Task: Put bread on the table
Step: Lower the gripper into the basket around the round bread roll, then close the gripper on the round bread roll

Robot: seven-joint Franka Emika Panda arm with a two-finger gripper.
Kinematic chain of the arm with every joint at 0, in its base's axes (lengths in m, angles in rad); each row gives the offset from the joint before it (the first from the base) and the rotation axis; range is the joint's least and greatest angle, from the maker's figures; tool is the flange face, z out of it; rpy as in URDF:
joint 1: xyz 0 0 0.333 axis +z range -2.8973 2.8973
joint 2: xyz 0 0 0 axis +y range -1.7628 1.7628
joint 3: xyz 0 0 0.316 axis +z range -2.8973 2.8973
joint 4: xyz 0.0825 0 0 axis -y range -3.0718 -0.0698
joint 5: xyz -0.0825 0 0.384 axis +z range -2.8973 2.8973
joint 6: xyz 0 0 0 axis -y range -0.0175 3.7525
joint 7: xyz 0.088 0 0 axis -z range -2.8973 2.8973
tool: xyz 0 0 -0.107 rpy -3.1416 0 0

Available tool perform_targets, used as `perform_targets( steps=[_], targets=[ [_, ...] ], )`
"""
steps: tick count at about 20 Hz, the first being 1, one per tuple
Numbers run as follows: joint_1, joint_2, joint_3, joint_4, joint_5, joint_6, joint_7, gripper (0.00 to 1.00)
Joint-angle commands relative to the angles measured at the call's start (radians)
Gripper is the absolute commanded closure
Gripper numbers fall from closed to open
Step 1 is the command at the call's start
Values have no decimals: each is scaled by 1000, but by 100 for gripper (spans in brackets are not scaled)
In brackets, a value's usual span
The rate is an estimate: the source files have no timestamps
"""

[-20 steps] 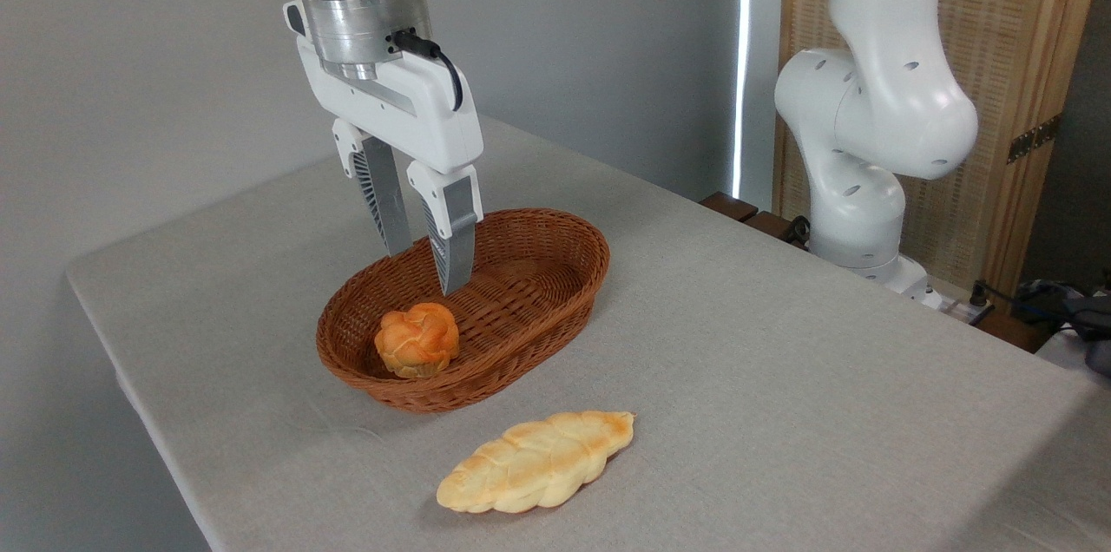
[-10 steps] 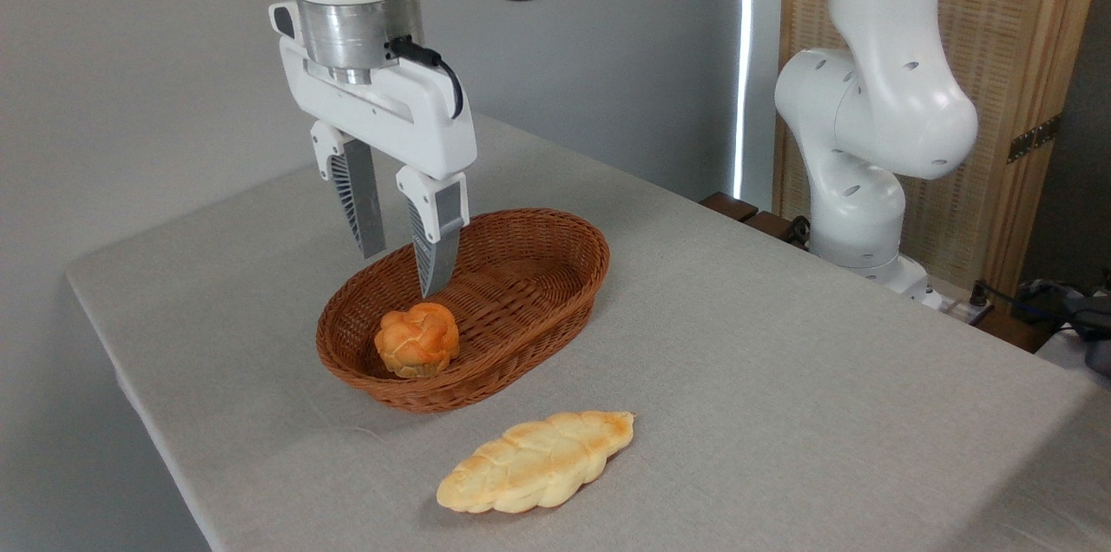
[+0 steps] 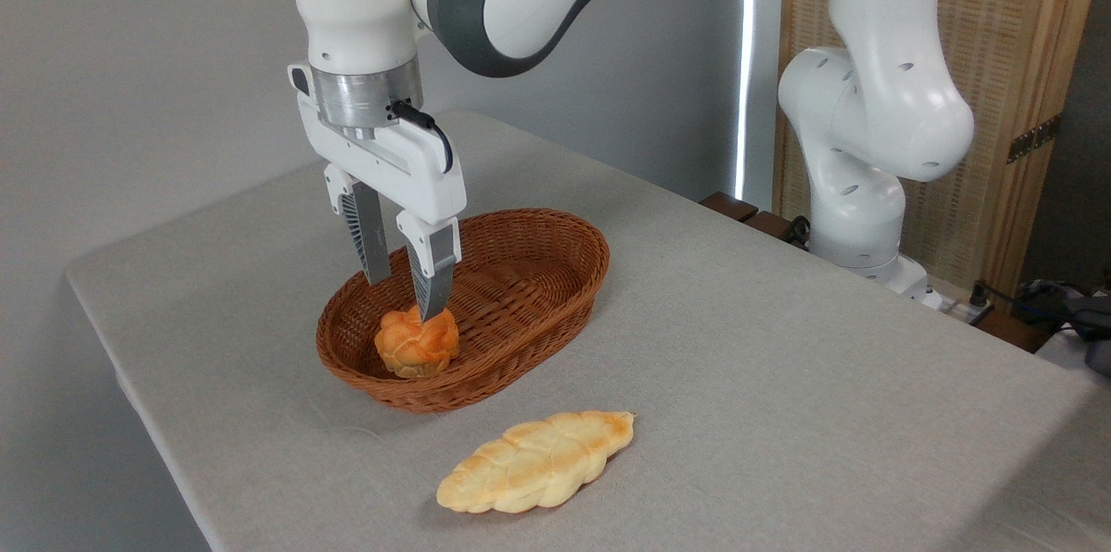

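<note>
The bread (image 3: 416,345), a small round orange-golden knotted bun, lies in the near left end of a brown oval wicker basket (image 3: 529,309). That basket stands on the table (image 3: 781,378), which is covered in light grey cloth. My gripper (image 3: 404,300) hangs open right above the bun, pointing down. Its front fingertip (image 3: 431,309) overlaps the bun's top edge in the picture. The rear finger stands behind the bun, over the basket's inside. I cannot tell whether either finger touches the bun.
A long pale yellow braided loaf (image 3: 535,461) lies on the cloth in front of the basket. The arm's white base (image 3: 859,187) stands at the table's far right edge, before a wood and wicker screen. The table's left and front edges are close.
The gripper has come down and slightly toward the bun, from well above the basket rim to just over the bun. Its fingers stay open. Bun, basket and loaf have not moved.
</note>
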Motion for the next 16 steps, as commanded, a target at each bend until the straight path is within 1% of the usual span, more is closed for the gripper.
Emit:
perform_targets(
  steps=[1, 2, 3, 6, 7, 8, 9, 10, 14, 16],
  targets=[
    [-10, -12, 7, -51, 2, 71, 5, 0],
    [-16, -3, 7, -67, 2, 101, 6, 0],
    [-33, 10, 7, -73, 2, 122, 6, 0],
    [-35, 16, 7, -73, 3, 126, 8, 0],
    [-35, 18, 7, -73, 17, 126, 12, 0],
    [-36, 27, 7, -74, 58, 126, 14, 0],
    [-39, 33, 7, -78, 87, 126, 14, 0],
    [-45, 34, 7, -84, 101, 129, 14, 0],
    [-48, 47, 5, -90, 101, 134, 14, 0],
    [-59, 48, 5, -96, 101, 135, 12, 0]
  ],
)
